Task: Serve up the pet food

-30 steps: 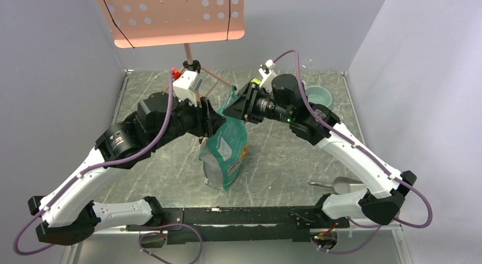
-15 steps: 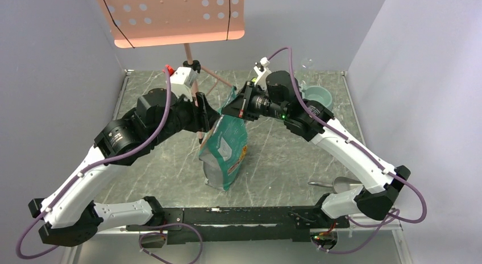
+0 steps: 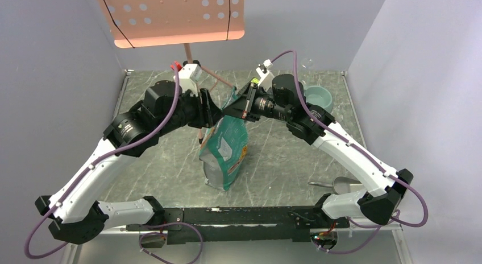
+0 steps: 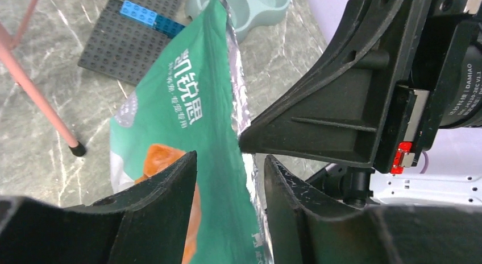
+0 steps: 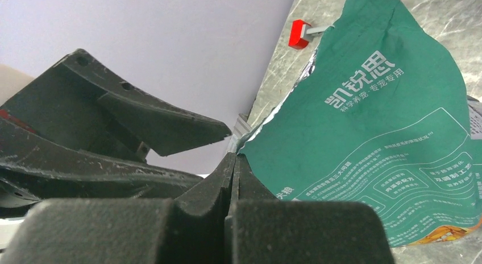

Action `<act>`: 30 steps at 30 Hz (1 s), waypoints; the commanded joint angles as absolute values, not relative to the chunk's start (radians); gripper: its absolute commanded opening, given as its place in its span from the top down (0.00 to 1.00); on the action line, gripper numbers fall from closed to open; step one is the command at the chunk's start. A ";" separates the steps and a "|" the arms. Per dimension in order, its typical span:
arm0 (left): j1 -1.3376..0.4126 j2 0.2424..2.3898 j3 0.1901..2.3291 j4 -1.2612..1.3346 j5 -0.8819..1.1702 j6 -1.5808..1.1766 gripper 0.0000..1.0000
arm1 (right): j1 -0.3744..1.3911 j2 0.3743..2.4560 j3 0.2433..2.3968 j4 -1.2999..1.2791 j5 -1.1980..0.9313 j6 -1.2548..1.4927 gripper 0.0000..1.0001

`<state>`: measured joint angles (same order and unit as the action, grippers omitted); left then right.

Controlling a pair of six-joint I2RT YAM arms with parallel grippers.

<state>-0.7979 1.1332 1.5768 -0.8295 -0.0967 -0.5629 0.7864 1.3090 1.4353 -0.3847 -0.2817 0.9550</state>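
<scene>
Left arm has moved only slightly in the last second. The right wrist rolled a little and its fingers came together. The bag hasn't shifted.

Right end effector (image 5: 234, 156): fingers pressed flat together, nipping the foil-lined rim at the bag's top (thin film, so no gap shows).

Left end effector (image 4: 230, 157): fingers apart, straddling the bag's top edge with green film running between them, not clamped. The right tip sits just beyond the left fingers, at the foil edge.

The bag stands upright mid-desk (image 3: 153, 161), base down, with its top pulled up between the two arms.

Kibble: not visible in any view (the bag's inside is hidden), so I can't tell where it is.

Bowl (image 3: 318, 96) is at the far right, behind the right arm, well apart from the bag. Scoop (image 3: 347, 184) lies by the right arm's base. A grey baseplate (image 4: 133, 39) with blue bricks (image 4: 145, 16) lies near the bowl. The pink stand (image 3: 170, 16) is at the far edge, one foot on the desk to the left of the bag.
</scene>
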 commanded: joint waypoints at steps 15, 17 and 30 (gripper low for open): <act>-0.794 1.083 1.461 -0.735 -0.067 -0.584 0.58 | 0.778 1.246 1.420 -0.332 -0.300 0.965 1.00; -0.793 1.073 1.464 -0.733 -0.069 -0.586 0.55 | 0.778 1.243 1.415 -0.332 -0.299 0.965 1.00; -0.792 1.057 1.494 -0.730 -0.074 -0.571 0.53 | 0.778 1.241 1.395 -0.319 -0.304 0.984 1.00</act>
<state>-0.7959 1.0470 1.4681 -0.7506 -0.0837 -0.5800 0.7803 1.2636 1.3937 -0.3721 -0.2943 0.9730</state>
